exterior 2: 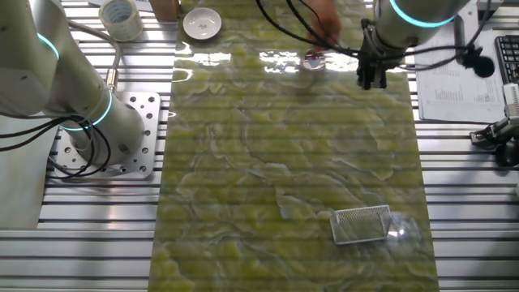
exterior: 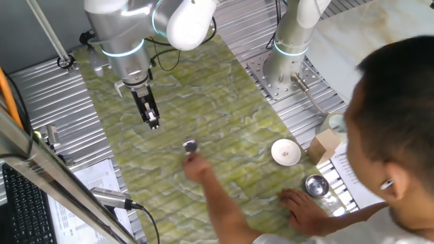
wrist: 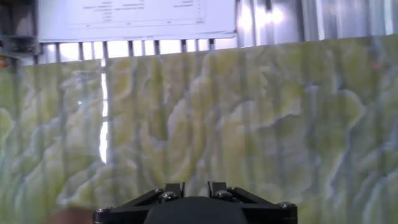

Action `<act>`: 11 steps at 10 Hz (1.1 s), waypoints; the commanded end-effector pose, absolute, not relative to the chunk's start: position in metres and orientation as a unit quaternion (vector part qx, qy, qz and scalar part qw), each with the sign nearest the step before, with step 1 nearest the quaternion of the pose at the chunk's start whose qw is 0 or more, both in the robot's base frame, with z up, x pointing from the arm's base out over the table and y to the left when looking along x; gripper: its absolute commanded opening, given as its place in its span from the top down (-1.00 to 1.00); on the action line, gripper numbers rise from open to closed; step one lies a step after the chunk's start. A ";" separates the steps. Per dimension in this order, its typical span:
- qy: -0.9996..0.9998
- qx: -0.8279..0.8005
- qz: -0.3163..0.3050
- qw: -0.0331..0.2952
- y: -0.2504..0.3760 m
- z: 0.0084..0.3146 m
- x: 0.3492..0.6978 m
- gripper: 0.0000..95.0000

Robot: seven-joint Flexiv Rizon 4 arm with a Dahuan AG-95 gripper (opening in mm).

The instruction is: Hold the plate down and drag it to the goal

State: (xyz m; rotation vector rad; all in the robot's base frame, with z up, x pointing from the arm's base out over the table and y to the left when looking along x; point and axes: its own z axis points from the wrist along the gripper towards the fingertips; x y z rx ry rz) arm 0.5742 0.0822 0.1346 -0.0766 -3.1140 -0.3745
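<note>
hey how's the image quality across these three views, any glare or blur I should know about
One fixed view: sharp mostly, the person's hand by the plate smeared by motion. Other fixed view: bright glare on the mat's far edge near the plate, and on the goal. Hand view: soft and streaky throughout, end effector dark at the bottom.

Pincer (exterior: 154, 125) downward (fingers nearly together)
</note>
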 end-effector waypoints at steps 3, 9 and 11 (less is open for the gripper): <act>-0.992 -0.023 -0.122 0.015 0.105 0.127 0.568 0.60; -0.988 0.001 -0.147 0.056 0.116 0.123 0.562 0.60; -0.987 0.001 -0.153 0.058 0.117 0.122 0.561 0.60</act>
